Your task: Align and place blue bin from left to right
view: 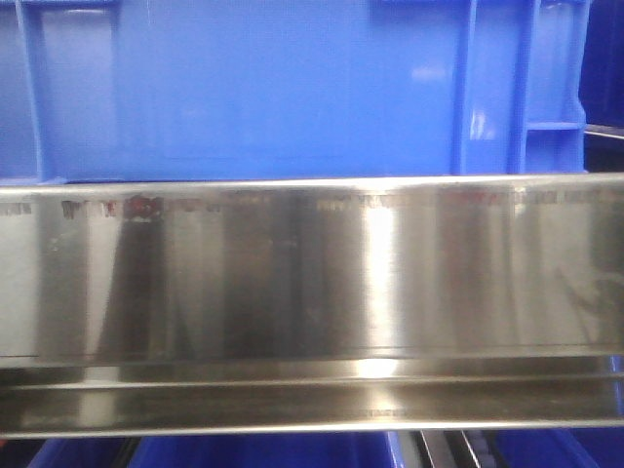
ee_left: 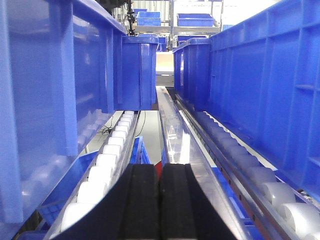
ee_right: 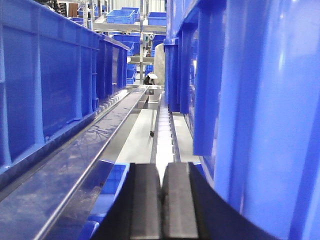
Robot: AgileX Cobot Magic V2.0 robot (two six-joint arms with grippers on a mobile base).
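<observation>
In your front view, the blue bin (view: 253, 88) sits on top of the steel rail (view: 312, 283), filling the frame from the left edge almost to the right edge; more bins (view: 253, 450) lie below the rail. Through the left wrist camera you look down a lane: a roller track (ee_left: 112, 150) runs under the bins on the left, a second roller track (ee_left: 250, 172) under the bins on the right, and a centre rail (ee_left: 175, 135) lies between them. Shelves with bins (ee_left: 192, 20) stand behind, at the lane's far end.

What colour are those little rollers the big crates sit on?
White rollers, running in a row beneath the blue bin; the left wrist view shows them best.
</observation>
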